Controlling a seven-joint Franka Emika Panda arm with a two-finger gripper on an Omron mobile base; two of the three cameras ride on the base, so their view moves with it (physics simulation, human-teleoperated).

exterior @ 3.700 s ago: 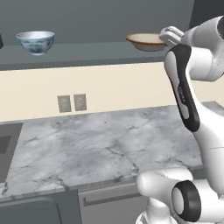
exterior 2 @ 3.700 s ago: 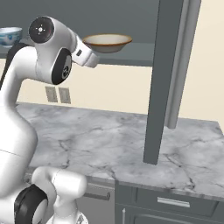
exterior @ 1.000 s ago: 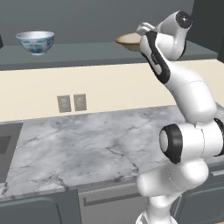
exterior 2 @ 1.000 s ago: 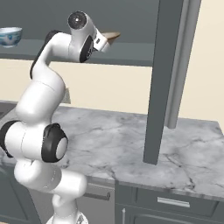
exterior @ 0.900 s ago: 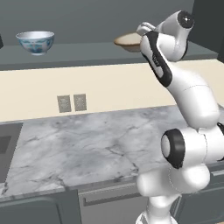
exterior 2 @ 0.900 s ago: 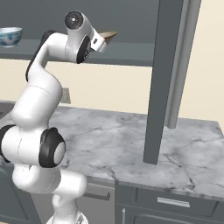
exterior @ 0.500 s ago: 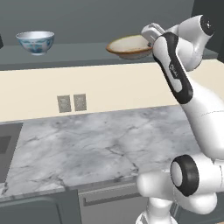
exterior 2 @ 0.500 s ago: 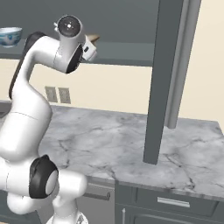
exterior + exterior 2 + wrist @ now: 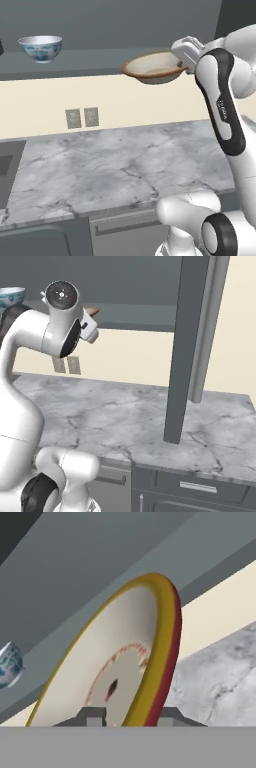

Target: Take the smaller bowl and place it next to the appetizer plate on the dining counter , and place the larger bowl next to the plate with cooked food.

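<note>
Left base view: gripper (image 9: pixel 181 59) clamped on rim of larger bowl (image 9: pixel 151 68), held in air just off grey shelf (image 9: pixel 85 57); smaller bowl (image 9: pixel 40 48) on shelf, well apart.
Right base view: bowl edge (image 9: pixel 91 310) behind arm.
Hand view: rim (image 9: pixel 159 657) pinched between fingertips (image 9: pixel 92 716).

Glossy white arm (image 9: pixel 227 107) with dark joints and black stripe

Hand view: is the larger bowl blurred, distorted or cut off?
Hand view: the larger bowl is sharp but looms large, its lower edge cropped, rim between the fingers. Left base view: it reads whole, evenly lit, no glare, held in front of the shelf.
</note>
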